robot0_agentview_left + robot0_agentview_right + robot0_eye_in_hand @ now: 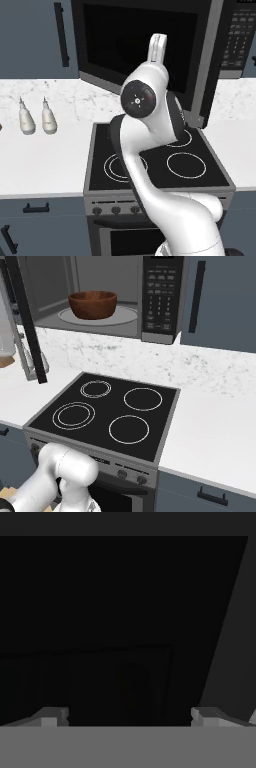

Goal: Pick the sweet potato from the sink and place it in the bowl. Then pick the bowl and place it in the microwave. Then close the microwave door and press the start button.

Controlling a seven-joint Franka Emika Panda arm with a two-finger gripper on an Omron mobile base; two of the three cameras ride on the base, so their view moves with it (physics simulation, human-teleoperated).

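The bowl (pixel 93 304) sits on the round turntable inside the microwave (pixel 160 298), above the stove (pixel 107 416); the sweet potato I cannot see from here (it may lie in the bowl). The microwave door (pixel 145 47) stands open, swung out above the stove; the arm reaches up in front of its dark glass. The gripper (pixel 129 716) faces this glass, its two fingertips (pixel 52 716) spread wide and holding nothing.
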